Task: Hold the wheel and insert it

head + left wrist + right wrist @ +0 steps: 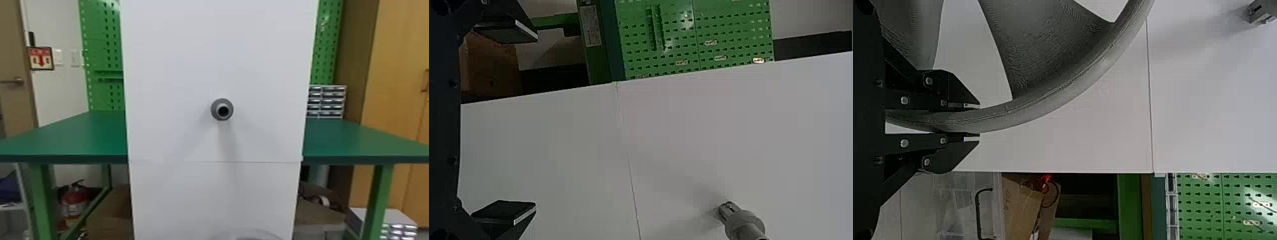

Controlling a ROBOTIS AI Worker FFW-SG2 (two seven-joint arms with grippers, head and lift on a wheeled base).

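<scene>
In the right wrist view, the rim of the grey wheel [1078, 86] is being clasped between the two fingers of the right claw [978, 120]. The wheel is being held in front of the white panel, apart from the grey peg [222, 109]; in the head view its upper edge is being shown at the bottom, below the peg. In the left wrist view, the left claw [536, 120] is being held wide open before the same panel [175, 63], from which the peg is being thrust forward. Behind, the green table [79, 135] is being partly hidden by the panel, its two ends being left in sight. Under it, a fire extinguisher [74, 204] is being stored at the left. Farther off, small drawers [332, 101] are being carried at the right, and green pegboard [102, 44] is being revealed at both sides.
</scene>
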